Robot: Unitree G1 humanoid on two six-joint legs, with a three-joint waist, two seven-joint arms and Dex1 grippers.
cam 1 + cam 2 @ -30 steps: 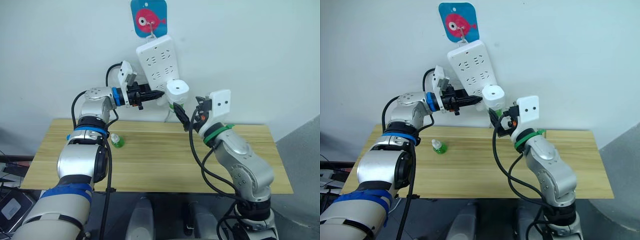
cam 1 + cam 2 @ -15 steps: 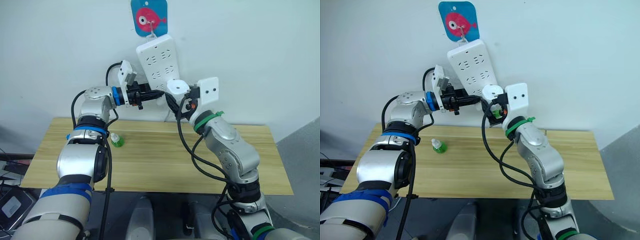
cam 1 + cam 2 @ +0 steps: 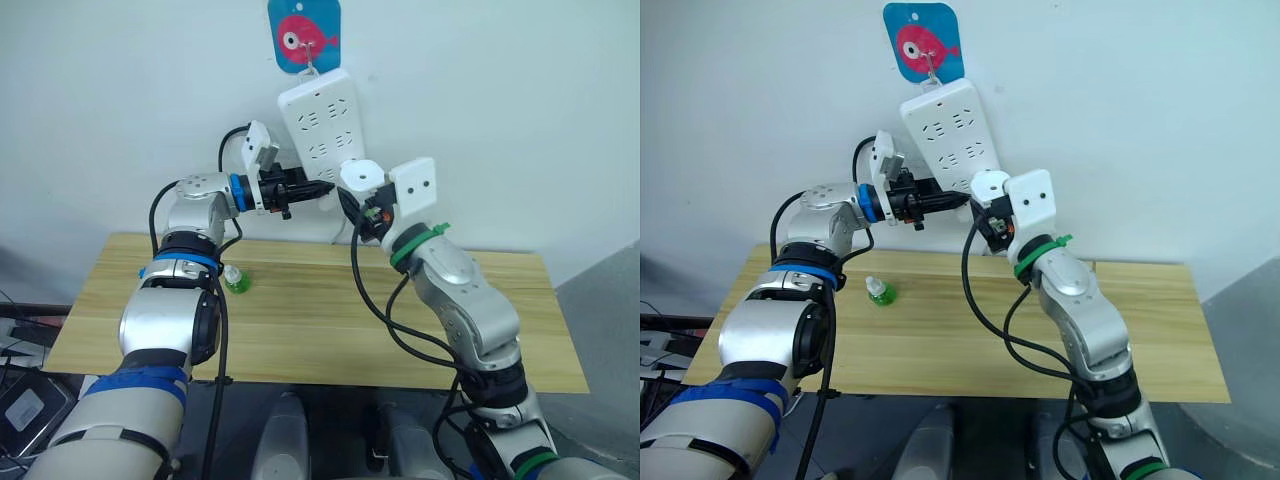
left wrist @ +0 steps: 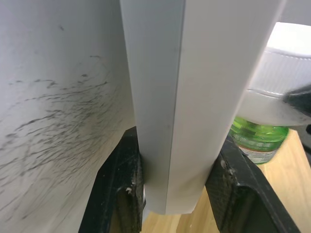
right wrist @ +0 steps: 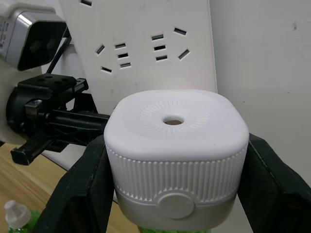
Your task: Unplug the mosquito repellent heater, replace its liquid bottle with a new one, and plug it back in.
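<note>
Heater (image 5: 175,158) clamped by right gripper (image 5: 172,194); power strip (image 4: 194,97) pinched by left gripper (image 4: 177,189); slip risked if strip swings.

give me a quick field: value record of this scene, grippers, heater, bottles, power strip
left gripper: shut on the lower end of the power strip
right gripper: shut on the mosquito repellent heater, one finger each side
heater: at the strip's lower end; whether plugged in cannot be told
bottle in heater: green, beneath the heater
capped bottle: upright on the wooden table
power strip: hanging on the wall, tilted
</note>
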